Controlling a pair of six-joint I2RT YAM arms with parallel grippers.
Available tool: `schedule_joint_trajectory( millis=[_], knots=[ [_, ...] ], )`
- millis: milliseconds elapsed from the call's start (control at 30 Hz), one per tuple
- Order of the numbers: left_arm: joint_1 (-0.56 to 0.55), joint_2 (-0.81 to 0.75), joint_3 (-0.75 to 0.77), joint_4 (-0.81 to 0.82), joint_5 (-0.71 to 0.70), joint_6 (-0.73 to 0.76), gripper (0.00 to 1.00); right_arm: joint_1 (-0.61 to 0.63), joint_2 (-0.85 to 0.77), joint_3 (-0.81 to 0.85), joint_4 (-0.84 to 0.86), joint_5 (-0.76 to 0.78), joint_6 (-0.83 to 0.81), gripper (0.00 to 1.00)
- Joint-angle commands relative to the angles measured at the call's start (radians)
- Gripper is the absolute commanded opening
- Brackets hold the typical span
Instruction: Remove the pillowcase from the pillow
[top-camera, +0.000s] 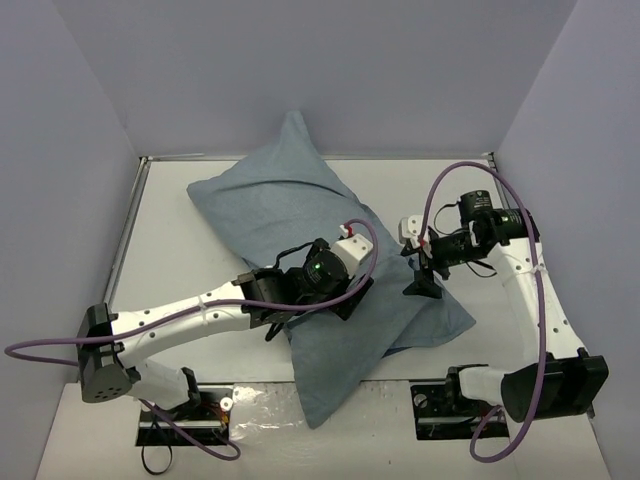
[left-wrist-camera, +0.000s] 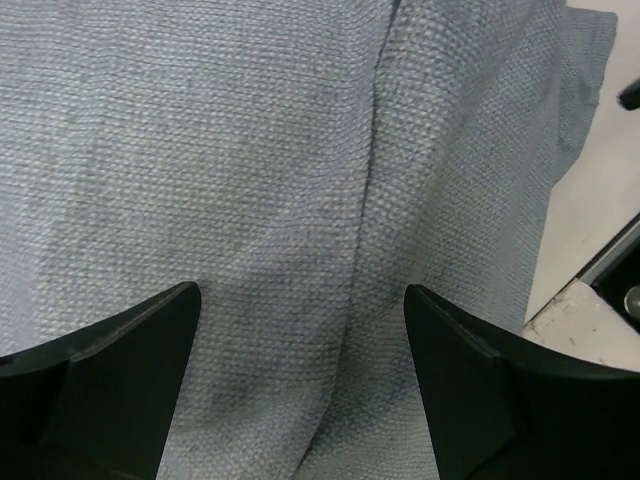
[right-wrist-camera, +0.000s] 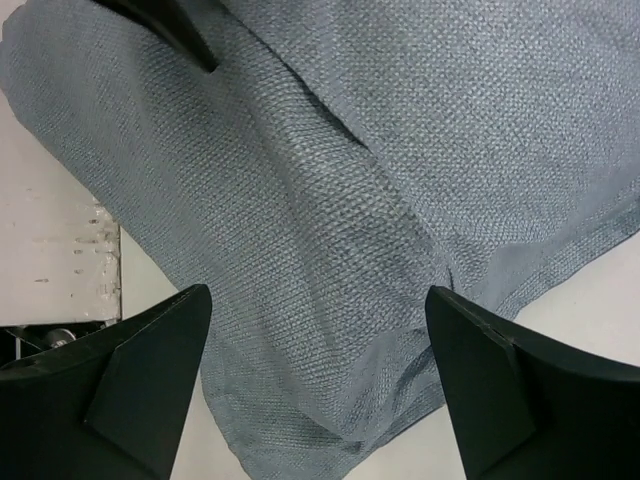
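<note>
Pillowcase lies grey-blue and rumpled across the middle of the white worktop, running slantwise from the far left down to the near edge between the two arm bases. I see my left gripper over the cloth's middle with its jaws spread wide and nothing pinched between them. My right gripper stands equally wide apart above the cloth's right-hand edge, holding nothing.

No writing or label is legible (in all 3 views).
</note>
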Motion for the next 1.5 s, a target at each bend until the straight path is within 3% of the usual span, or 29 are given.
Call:
schedule_joint_trajectory(
  millis=[0,100,167,233,333,567,733,767,900,1133,1267,1467],
  knots=[
    [0.006,-0.053,-0.003,-0.028,-0.060,0.040,0.81,-0.003,-0.026,-0.007,-0.100,-0.034,-0.124,0.84],
    [0.020,-0.020,0.010,-0.043,-0.070,0.040,0.70,0.020,-0.038,-0.010,-0.100,-0.040,-0.120,0.84],
    [0.040,0.002,0.027,-0.060,-0.070,0.039,0.49,0.069,-0.046,-0.018,-0.101,-0.031,-0.130,0.84],
    [0.055,0.008,0.032,-0.060,-0.052,0.033,0.35,0.098,-0.059,-0.036,-0.100,-0.031,-0.146,0.84],
    [0.081,0.002,0.035,-0.058,-0.029,0.039,0.28,0.126,-0.061,-0.055,-0.026,-0.022,-0.124,0.83],
    [0.167,-0.081,-0.005,0.029,0.103,-0.024,0.24,0.138,0.012,-0.032,0.058,0.009,-0.117,0.82],
    [0.219,-0.145,-0.062,0.090,0.179,-0.085,0.24,0.163,0.080,-0.009,0.063,0.001,-0.160,0.75],
    [0.227,-0.161,-0.071,0.116,0.193,-0.107,0.24,0.169,0.091,-0.007,0.063,0.003,-0.162,0.72],
    [0.259,-0.190,-0.123,0.173,0.223,-0.156,0.23,0.198,0.080,-0.038,0.060,0.009,-0.176,0.46],
    [0.334,-0.152,-0.129,0.262,0.233,-0.217,0.03,0.258,-0.013,-0.121,-0.098,0.066,-0.320,0.20],
    [0.377,-0.083,-0.086,0.317,0.272,-0.227,0.02,0.263,-0.047,-0.174,-0.103,0.126,-0.314,0.00],
    [0.416,0.026,0.028,0.354,0.313,-0.230,0.02,0.266,-0.053,-0.187,-0.101,0.184,-0.298,0.00]
  ],
)
